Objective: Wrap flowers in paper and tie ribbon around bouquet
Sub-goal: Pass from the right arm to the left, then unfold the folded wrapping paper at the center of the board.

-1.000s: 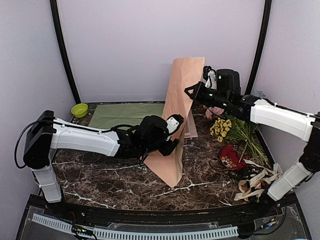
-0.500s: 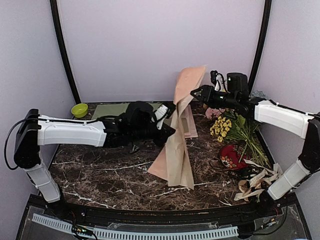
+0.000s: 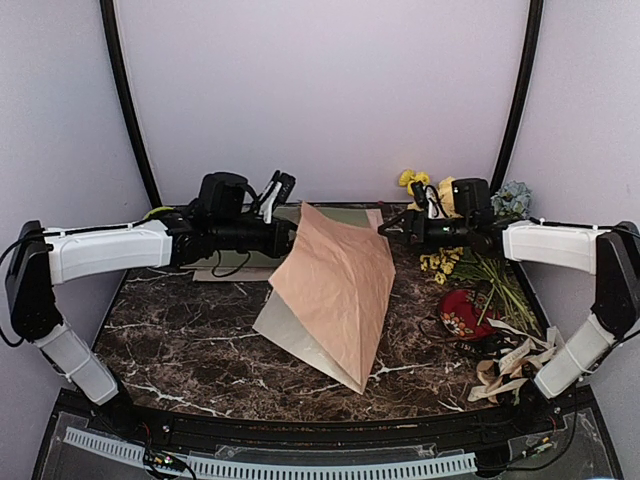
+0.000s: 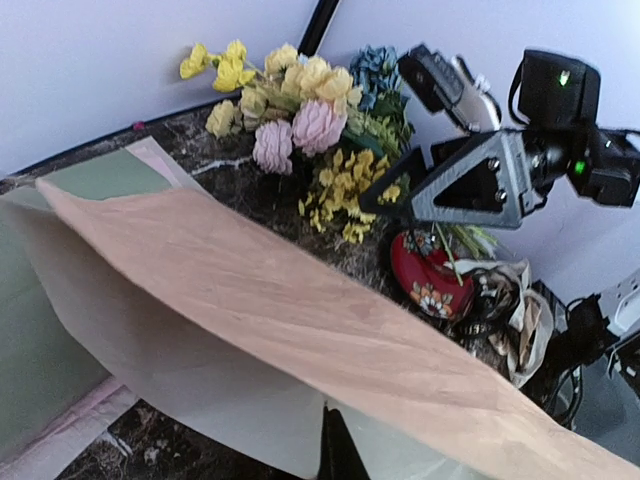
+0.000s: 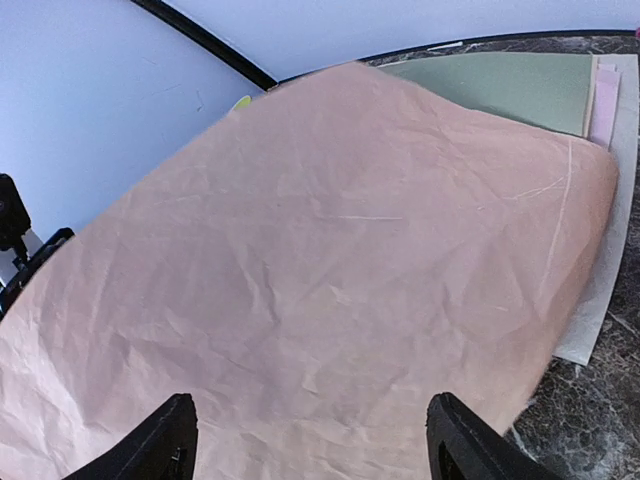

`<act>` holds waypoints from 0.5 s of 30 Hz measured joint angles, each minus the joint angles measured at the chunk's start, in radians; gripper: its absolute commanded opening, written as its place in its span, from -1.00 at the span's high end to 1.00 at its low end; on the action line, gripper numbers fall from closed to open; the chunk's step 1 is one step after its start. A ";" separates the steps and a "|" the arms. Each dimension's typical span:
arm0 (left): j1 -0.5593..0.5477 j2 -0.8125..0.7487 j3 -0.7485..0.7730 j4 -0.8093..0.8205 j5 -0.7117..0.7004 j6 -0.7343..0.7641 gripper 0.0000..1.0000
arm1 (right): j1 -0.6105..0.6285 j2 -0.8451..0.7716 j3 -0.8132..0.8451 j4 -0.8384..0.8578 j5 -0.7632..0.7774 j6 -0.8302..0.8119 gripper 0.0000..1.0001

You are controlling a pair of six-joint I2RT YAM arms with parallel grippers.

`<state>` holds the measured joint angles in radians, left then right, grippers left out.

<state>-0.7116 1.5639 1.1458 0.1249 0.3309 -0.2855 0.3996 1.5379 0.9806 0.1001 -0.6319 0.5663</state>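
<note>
The paper (image 3: pixel 335 290) hangs tilted over the table's middle, peach-pink face up and beige underside showing at its low left. My left gripper (image 3: pixel 290 232) is shut on its upper left edge; in the left wrist view the closed fingertips (image 4: pixel 337 425) pinch that edge. My right gripper (image 3: pixel 385 232) stands open beside the sheet's upper right corner, its fingers (image 5: pixel 165 440) apart over the paper (image 5: pixel 340 250) and holding nothing. The yellow flowers (image 3: pixel 440 258) and the blue hydrangea (image 3: pixel 512 198) lie at the back right. The ribbon and a bouquet are in view.
Pink roses (image 4: pixel 300 130) lie beside the yellow flowers (image 4: pixel 350 190). A red floral object (image 3: pixel 465 312) and wide cream ribbons (image 3: pixel 510 370) sit at the right front. A green sheet (image 5: pixel 500 85) lies at the back, on pale sheets.
The right gripper opened, let go of the paper's top and moved down. The left gripper closed on the sheet and pulled it back-left, and it fell from upright to a tilted spread.
</note>
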 measured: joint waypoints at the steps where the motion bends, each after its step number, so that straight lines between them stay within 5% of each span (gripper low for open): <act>1: -0.003 0.008 0.007 -0.029 0.003 0.016 1.00 | 0.011 0.000 0.008 -0.009 0.006 -0.013 -0.57; 9: -0.051 0.035 0.138 -0.264 -0.095 0.238 1.00 | 0.169 0.000 0.220 -0.203 0.126 -0.083 -0.51; 15: -0.109 0.035 0.287 -0.438 -0.462 0.511 1.00 | 0.169 0.012 0.224 -0.228 0.193 -0.052 -0.49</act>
<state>-0.8204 1.5990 1.4330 -0.3130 -0.1310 0.2253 0.5686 1.5501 1.2049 -0.1276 -0.4389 0.5140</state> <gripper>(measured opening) 0.005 0.750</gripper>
